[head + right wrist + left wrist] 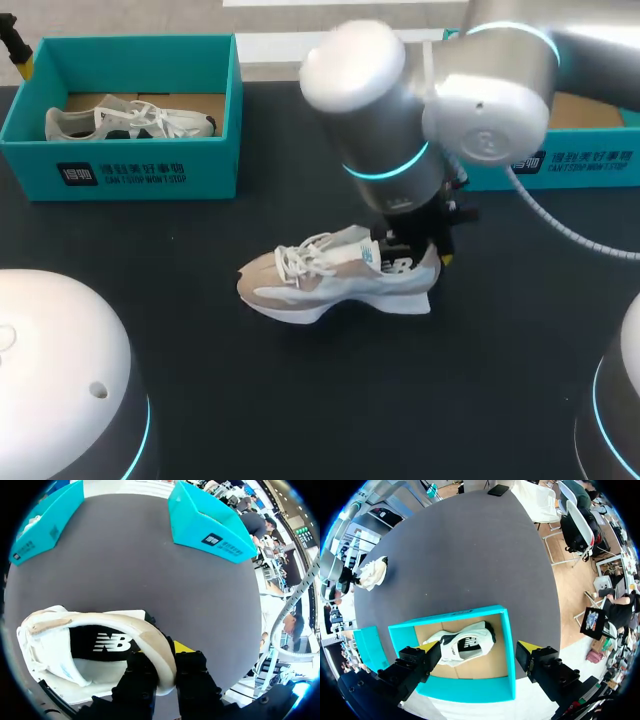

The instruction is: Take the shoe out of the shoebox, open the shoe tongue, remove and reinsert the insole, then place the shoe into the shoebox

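Upper left of head view: left shoebox [120,170] with a white shoe [130,120] lying in it. Left wrist view: left gripper [479,652] hangs over that box, fingers spread wide, gripping nothing.

Centre of head view: beige shoe [320,285] held sole-down just above the table [300,400], out of both boxes. Long axis runs left-right, toe left, heel right.

Right gripper [167,662] is clamped on the heel collar, one finger inside, one outside. Laces and tongue lie toeward of it. The right arm is on the shoe; the left is well apart from it. Judgement: the tongue needs an approach from the toe side.

Hidden: in the head view the right wrist covers the heel and much of the right shoebox [580,165]. Whether the insole is fully seated, cannot tell.
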Available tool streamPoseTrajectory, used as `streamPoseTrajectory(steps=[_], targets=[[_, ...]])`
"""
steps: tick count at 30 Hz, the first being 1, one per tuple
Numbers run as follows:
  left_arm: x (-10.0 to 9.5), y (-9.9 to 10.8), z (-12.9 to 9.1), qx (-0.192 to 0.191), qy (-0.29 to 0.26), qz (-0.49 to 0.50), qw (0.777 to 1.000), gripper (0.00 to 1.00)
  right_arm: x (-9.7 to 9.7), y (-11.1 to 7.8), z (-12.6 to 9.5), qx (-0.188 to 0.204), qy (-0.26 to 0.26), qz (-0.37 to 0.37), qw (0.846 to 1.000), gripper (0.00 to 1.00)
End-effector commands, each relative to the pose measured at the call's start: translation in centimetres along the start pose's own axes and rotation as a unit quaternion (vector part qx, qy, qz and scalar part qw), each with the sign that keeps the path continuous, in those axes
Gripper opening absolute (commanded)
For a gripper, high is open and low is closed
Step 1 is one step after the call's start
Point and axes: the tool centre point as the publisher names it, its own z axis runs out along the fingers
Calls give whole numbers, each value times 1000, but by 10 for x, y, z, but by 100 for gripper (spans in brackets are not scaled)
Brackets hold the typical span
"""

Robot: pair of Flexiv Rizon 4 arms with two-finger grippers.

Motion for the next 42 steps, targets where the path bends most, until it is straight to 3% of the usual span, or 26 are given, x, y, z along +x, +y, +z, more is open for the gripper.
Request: streamPoseTrajectory(steps=[1,20,21,22,26,27,28,31,38,42], targets=[[0,-1,0,0,1,0,1000,100,10,-1,21,1,2,1,1000,0],[0,-1,0,0,1,0,1000,100,33,-9,62,23,5,-10,1000,0],[0,-1,0,0,1,0,1000,100,33,-9,62,24,4,-10,1000,32],[0,-1,0,0,1,0,1000,100,33,-9,62,24,4,-10,1000,48],[0,-1,0,0,1,0,1000,100,32,-10,61,27,4,-5,1000,53],[0,-1,0,0,1,0,1000,100,31,-10,58,26,4,-5,1000,59],[0,-1,0,0,1,0,1000,100,30,-9,56,25,4,-4,1000,73],[0,-1,0,0,1,0,1000,100,25,-7,43,19,9,-3,1000,99],[0,-1,0,0,1,0,1000,100,15,-5,7,4,27,-9,1000,100],[0,-1,0,0,1,0,1000,100,11,-5,-15,-6,29,-49,998,100]])
